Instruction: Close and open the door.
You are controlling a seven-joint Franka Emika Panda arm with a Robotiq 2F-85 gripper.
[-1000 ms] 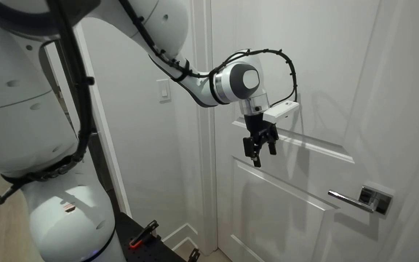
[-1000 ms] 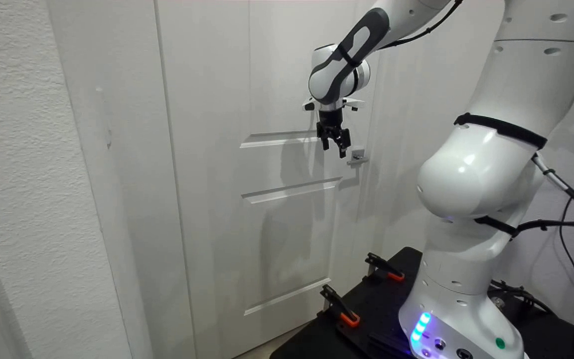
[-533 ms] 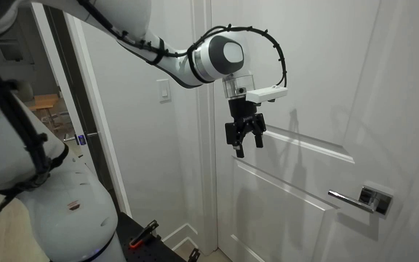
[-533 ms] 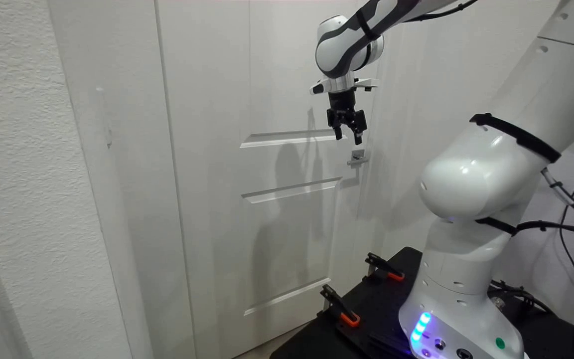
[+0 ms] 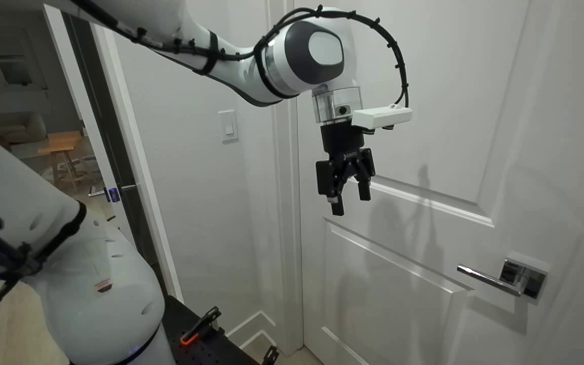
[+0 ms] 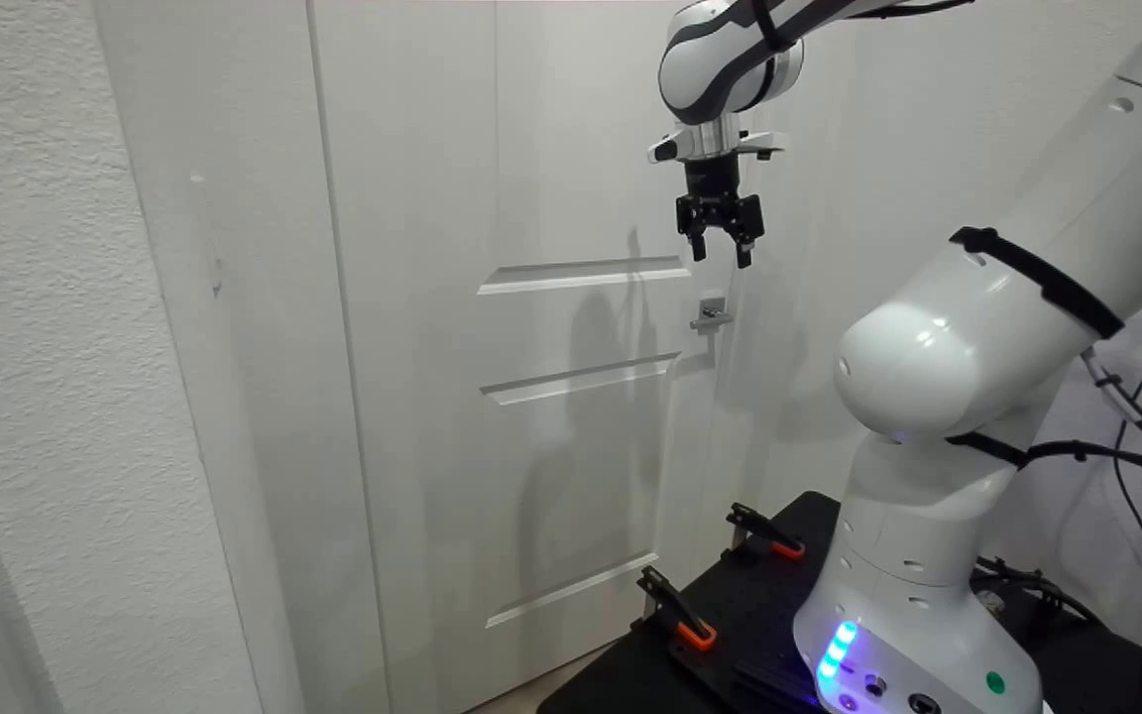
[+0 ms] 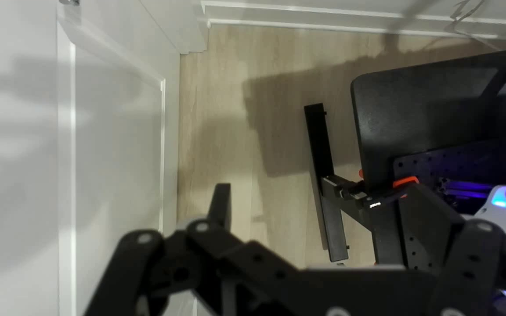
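The door (image 5: 393,294) is white with raised panels and fills the right of an exterior view. It shows behind the arm in the other viewpoint as well, and along the left of the wrist view as a panelled surface (image 7: 112,131). Its silver lever handle (image 5: 489,280) lies level, pointing toward the frame corner; in an exterior view the handle (image 6: 711,320) appears just below my gripper (image 6: 721,254). My gripper (image 5: 351,200) points down in front of the door, apart from door and handle. Its jaws are spread with nothing between them.
The robot base stands on a black table (image 7: 393,114) with orange-tipped clamps (image 6: 675,605) at its edge. A table foot (image 7: 323,149) rests on the wooden floor. Beside the door frame is a wall with a light switch (image 5: 228,125); a doorway beyond shows a wooden table (image 5: 64,139).
My gripper has risen and drawn away from the door, staying open. In both exterior views the arm's shadow on the door has shifted. Door and handle look the same.
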